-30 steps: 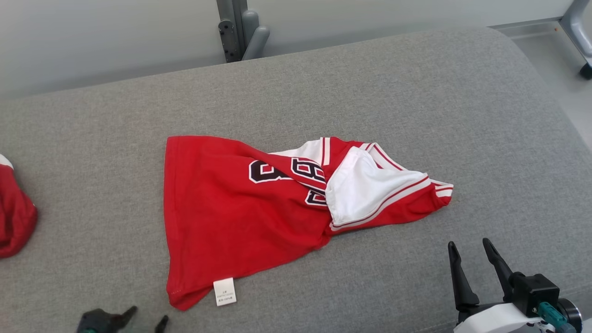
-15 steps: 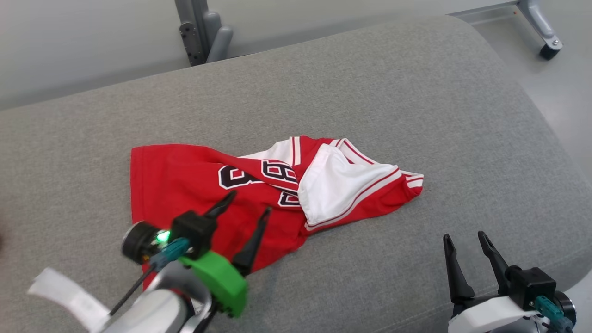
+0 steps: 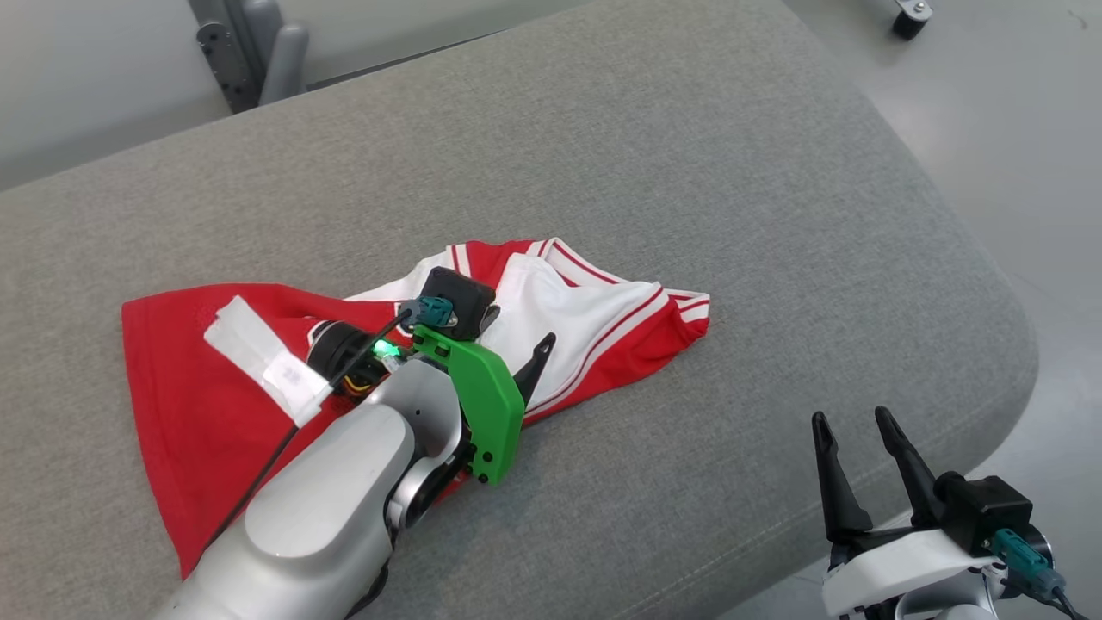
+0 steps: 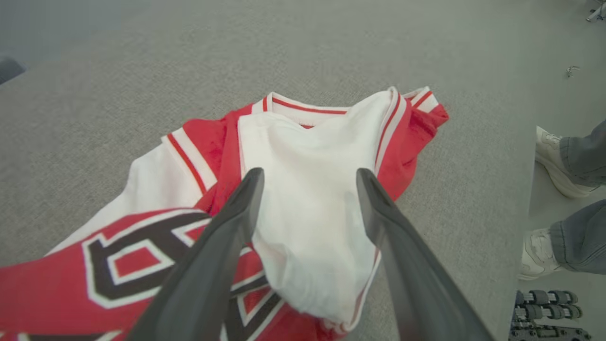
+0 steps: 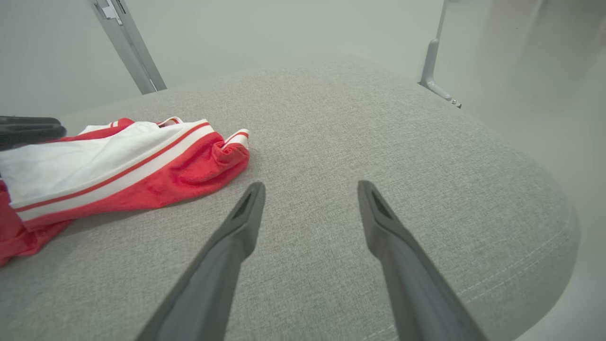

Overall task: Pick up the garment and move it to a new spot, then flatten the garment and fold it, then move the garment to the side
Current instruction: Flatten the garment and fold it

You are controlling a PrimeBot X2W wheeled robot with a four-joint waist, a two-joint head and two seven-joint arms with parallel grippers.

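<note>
Grey cushion (image 3: 603, 155): garment (image 3: 189, 387) crumpled, unlifted; left tool (image 4: 308, 173) apart over its white fold, right tool (image 3: 848, 415) apart beside it; all steps pending.

A red garment (image 3: 198, 405) with white panels and red-and-white striped trim is lying crumpled on the grey cushion (image 3: 689, 172), toward its left half. The left gripper (image 3: 521, 325) is hanging over the garment's white part. One of its dark fingers is showing past a green bracket (image 3: 486, 405) and the other is lying hidden behind the wrist's black block; contact with the cloth cannot be judged. A white tape tag (image 3: 267, 362) is sitting on the arm's cable. The right gripper (image 3: 848, 415) is standing at lower right, jaws parted with nothing between them, well apart from the garment. A grey post (image 3: 250, 52) is rising beyond the cushion.
</note>
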